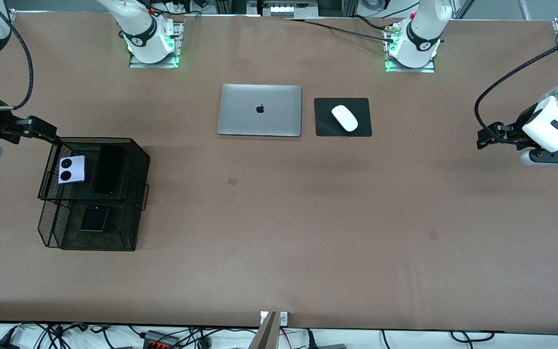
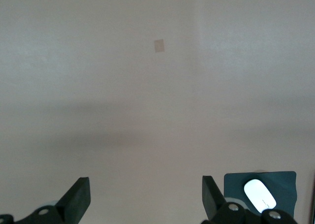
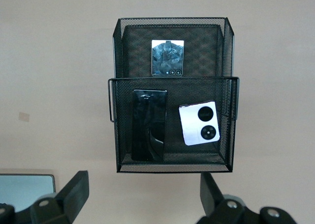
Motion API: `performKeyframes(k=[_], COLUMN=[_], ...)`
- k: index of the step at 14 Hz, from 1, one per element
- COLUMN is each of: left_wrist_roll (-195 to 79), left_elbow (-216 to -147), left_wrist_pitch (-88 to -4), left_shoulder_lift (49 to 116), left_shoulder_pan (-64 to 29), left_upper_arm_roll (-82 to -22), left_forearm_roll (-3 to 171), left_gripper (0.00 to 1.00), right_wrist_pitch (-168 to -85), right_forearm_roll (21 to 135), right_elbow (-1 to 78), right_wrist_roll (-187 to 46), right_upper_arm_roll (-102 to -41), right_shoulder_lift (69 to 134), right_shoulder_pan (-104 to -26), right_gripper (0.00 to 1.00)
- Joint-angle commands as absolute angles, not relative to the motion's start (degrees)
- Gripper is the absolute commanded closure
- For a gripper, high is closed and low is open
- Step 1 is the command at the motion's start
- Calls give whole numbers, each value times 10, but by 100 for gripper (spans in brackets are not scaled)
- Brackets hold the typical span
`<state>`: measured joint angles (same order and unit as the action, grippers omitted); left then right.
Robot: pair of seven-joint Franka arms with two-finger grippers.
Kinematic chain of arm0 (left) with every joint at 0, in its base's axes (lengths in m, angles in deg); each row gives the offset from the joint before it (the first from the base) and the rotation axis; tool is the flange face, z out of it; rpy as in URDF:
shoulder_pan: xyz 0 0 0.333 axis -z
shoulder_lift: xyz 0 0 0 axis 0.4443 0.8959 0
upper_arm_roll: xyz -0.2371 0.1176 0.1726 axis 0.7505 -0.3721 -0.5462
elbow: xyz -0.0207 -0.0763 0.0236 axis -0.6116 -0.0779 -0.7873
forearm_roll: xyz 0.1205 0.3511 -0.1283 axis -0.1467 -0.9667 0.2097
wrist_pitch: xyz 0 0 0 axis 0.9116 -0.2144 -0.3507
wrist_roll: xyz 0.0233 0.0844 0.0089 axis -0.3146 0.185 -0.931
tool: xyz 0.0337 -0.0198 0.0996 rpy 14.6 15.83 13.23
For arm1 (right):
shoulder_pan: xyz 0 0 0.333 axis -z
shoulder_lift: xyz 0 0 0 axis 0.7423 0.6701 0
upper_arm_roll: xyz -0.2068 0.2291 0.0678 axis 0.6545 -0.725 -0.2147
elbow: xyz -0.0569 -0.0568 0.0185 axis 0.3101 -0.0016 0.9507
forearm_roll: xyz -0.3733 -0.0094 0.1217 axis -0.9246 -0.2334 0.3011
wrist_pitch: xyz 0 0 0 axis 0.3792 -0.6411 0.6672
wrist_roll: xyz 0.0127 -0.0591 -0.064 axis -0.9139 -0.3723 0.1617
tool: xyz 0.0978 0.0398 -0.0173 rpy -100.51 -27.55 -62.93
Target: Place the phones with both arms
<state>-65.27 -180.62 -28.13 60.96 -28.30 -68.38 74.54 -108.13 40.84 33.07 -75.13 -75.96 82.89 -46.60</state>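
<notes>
Above table ends, both hands (image 1: 489, 138) agape.

A long black phone (image 1: 108, 169) and a squarish lilac-white phone (image 1: 71, 169) with two black circles lie flat side by side in the black mesh rack's (image 1: 141, 154) upper tray, at mid-left of the front view. A squarish black phone (image 1: 94, 217) lies flat in the lower tray, just below them.

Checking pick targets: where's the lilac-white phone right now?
In the front view, the lilac-white phone lies in the upper tier of the black mesh rack at the right arm's end of the table, beside the long black phone.
</notes>
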Motion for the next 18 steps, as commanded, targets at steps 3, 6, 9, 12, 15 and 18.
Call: performKeyframes(k=[3,6,9,12,15,18], left_wrist_roll=[-667,-668,-668,-668,-668,-668], left_elbow=[-1780,-1780,-1780,-1780,-1780,-1779], left_wrist_pitch=[-264,-263,-263,-263,-263,-263], left_shoulder_lift=[623,623,623,623,624,623], left_shoulder_pan=[-281,-281,-283,-284,-284,-284], left_upper_arm_roll=[-689,-687,-687,-687,-687,-686], left_forearm_roll=[753,753,753,754,754,754], left_gripper=[0,0,0,0,0,0], right_wrist_pitch=[-1072,-1061,-1081,-1088,-1084,-1085], right_forearm_roll=[400,400,402,403,399,400], right_elbow=[317,327,373,372,371,371], right_wrist_roll=[-746,-735,-715,-749,-755,-755], right_upper_arm_roll=[-744,-744,-743,-745,-746,-748], right_shoulder_lift=[827,812,779,777,777,781], right_shoulder_pan=[-474,-472,-470,-474,-474,-475], right_gripper=[0,0,0,0,0,0])
